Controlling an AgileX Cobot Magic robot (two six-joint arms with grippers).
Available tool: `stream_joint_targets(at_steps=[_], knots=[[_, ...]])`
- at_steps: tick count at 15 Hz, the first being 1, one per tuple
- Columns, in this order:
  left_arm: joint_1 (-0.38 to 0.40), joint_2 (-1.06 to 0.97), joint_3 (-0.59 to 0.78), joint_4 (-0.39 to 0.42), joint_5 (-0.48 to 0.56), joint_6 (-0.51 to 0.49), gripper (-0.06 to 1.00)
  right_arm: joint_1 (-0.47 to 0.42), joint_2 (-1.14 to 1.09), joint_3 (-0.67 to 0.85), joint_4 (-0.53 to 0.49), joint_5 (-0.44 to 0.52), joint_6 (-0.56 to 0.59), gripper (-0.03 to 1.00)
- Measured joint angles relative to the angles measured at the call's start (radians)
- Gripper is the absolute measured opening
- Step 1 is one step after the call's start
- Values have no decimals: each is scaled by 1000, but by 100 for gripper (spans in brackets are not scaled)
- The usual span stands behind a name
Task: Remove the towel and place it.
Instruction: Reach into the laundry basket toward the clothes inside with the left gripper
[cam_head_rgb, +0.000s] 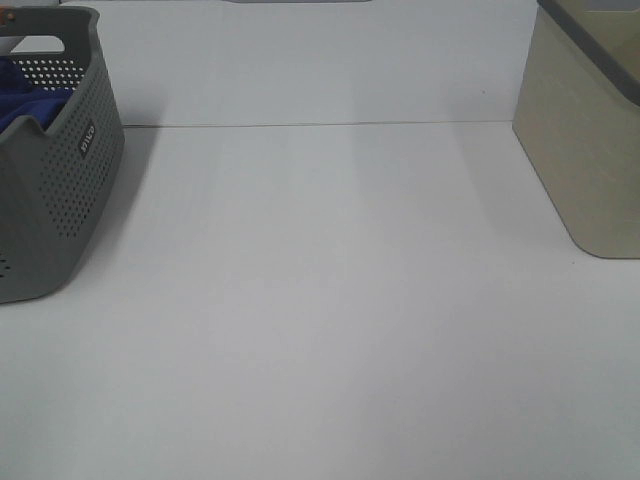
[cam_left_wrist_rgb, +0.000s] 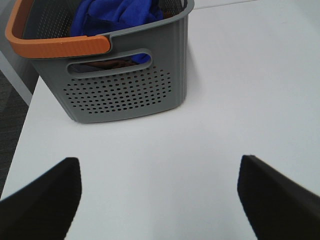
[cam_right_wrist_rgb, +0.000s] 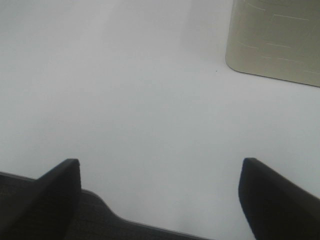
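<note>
two end effectors over table (cam_head_rgb: 330, 300): left end effector (cam_left_wrist_rgb: 159, 162), right end effector (cam_right_wrist_rgb: 160, 162), spread wide. towel (cam_left_wrist_rgb: 112, 15) bunched inside grey basket (cam_left_wrist_rgb: 125, 95).

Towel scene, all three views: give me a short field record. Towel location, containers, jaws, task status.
towel: blue, bunched inside the grey basket
grey basket: perforated walls, orange handle, at the left of the table in the high view
beige bin: at the right of the table
left jaws: open, nothing between them, facing the basket, apart from it
right jaws: open, nothing between them, beige bin ahead
task status: towel not yet removed
</note>
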Motion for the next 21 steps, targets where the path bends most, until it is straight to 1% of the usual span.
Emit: stream_joint_targets(at_steps=[8,9,10,12,21], knots=[[0,0,0,7,0,1,80,0,0,0,0,0,0,83],[0,0,0,11,0,1,82,0,0,0,0,0,0,83],[0,0,0,34,0,1,93,0,0,0,0,0,0,83],[0,0,0,58,0,1,98,0,0,0,0,0,0,83],[0,0,0,36,0,1,99,0,0,0,0,0,0,83]])
